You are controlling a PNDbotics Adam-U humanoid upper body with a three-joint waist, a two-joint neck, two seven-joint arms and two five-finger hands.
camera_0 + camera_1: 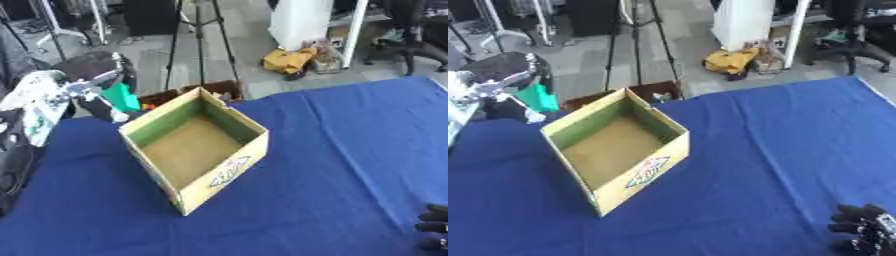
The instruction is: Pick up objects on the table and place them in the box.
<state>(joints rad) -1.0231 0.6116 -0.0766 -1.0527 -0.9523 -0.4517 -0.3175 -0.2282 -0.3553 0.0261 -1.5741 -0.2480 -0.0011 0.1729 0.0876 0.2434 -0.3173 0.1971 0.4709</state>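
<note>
Your blue table (350, 150) runs bare from the box rightward to its far right corner, with broad cloth in front of the box too. The cardboard box (194, 150) sits left of centre, turned corner-on to you, open-topped, and its brown floor shows nothing inside. No loose objects show on the cloth. Your right hand (866, 231) rests at the lower right corner, fingers wide open and holding nothing. Your left arm (66, 92) hangs off the table's left edge beside the box; you cannot tell that hand's state.
</note>
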